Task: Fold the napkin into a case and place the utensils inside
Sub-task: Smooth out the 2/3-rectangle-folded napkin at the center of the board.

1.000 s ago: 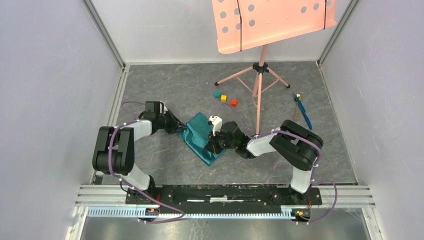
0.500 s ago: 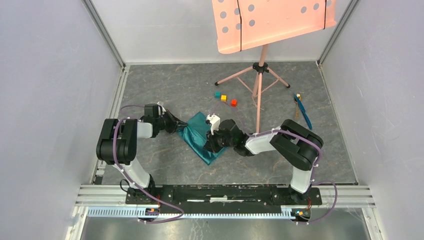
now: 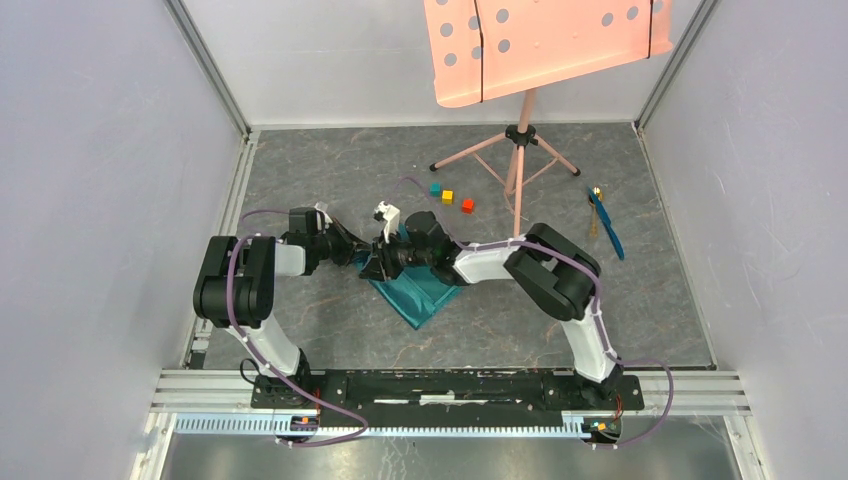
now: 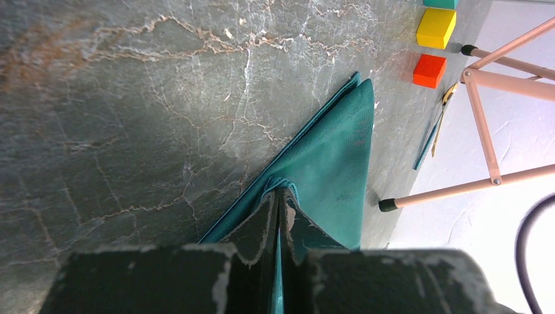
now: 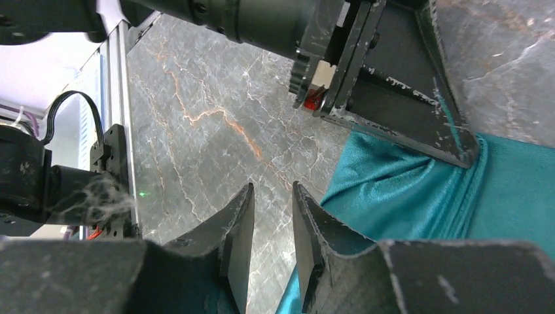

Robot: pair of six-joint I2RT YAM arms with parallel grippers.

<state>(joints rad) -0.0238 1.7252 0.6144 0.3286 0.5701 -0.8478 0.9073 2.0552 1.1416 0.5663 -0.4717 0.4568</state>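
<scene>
Left wrist view: the soft teal-green cloth napkin (image 4: 330, 163) was seen on the grey marbled tabletop (image 4: 131, 98), partly folded into a layered wedge. The slim case was not yet formed. One folded corner was clamped between the clenched fingers of the left gripper (image 4: 278, 203).

Right wrist view: the right gripper (image 5: 271, 193) was positioned just beside that pinch. Its jaws were parted a little and nothing was grasped, with bare table showing in the gap. One finger was over the cloth edge, the other over the table.

Top external view: both grippers were placed at the napkin's left corner. The two slim utensils (image 3: 603, 222), one bright blue and one with a golden-brown spoon bowl, were left close together at the right of the table. They lay beyond a leg of the pink metal music stand (image 3: 518, 190).

Step judged: folding in progress, probably a regrasp at the pinched corner; utensils untouched.

Next move, as judged:
- The right jaws would need to be closed on a free edge beside the left pinch, with only the intended layers caught.
- The left pinch should be retained so the fold is not lost.
- The cloth would then have to be narrowed into a strip.
- The utensils would need to be fetched past the stand leg.
</scene>
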